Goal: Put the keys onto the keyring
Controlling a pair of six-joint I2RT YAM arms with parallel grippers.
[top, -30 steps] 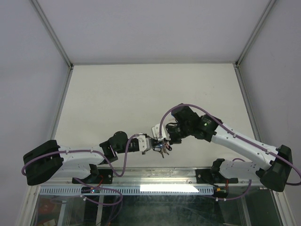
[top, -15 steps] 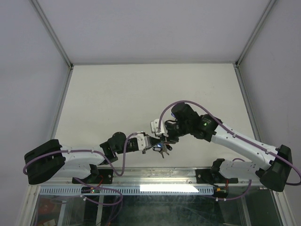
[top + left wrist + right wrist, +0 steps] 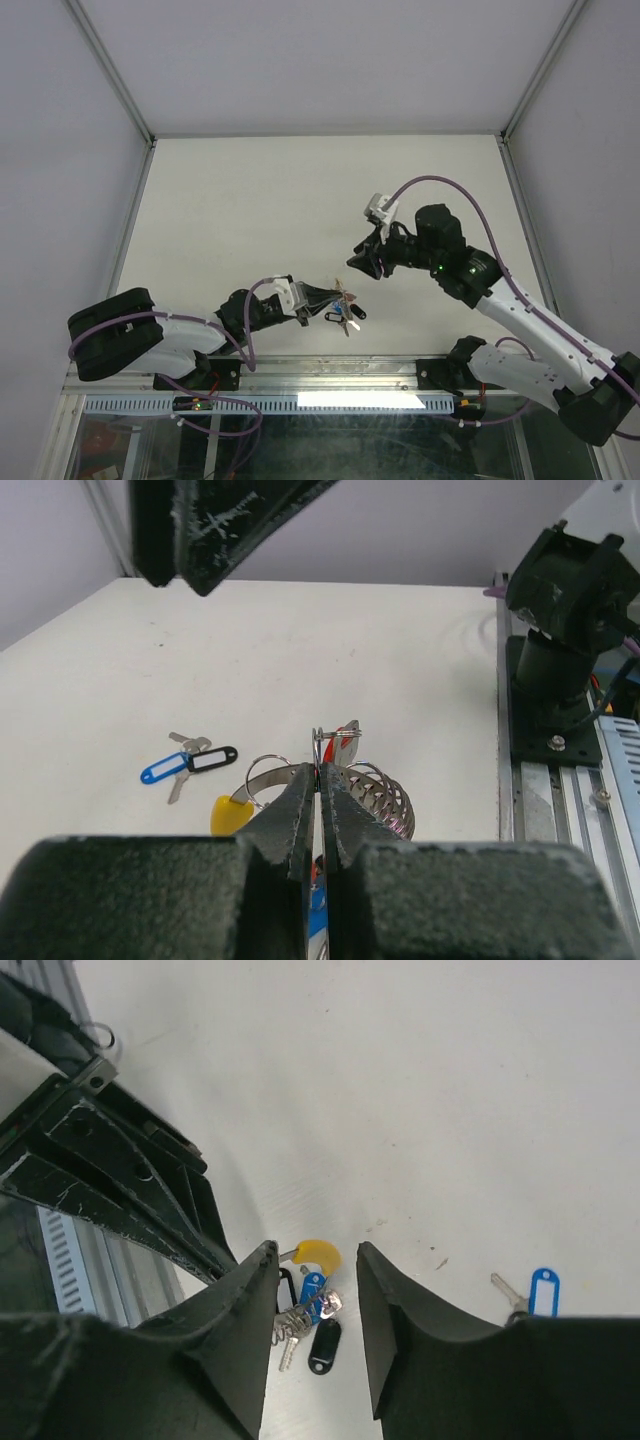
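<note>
Beneath left gripper [image 3: 322, 776] clamped on keyring [image 3: 268, 769], keys [image 3: 303, 1307] half hidden; right gripper [image 3: 316, 1252] parted, empty.

blocked: left end effector [image 3: 321, 775] with keyring [image 3: 272, 771] | loose keys [image 3: 190, 763] beside | free: far table [image 3: 300, 190]

I found the keyring [image 3: 235, 813], a thin silvery hoop with a yellow section, pinched in the left gripper [image 3: 321, 776]. Keys [image 3: 298, 1312] with red and blue tags hung bunched from the keyring; two loose keys [image 3: 190, 763], blue- and black-tagged, lay flat near the keyring.
</note>
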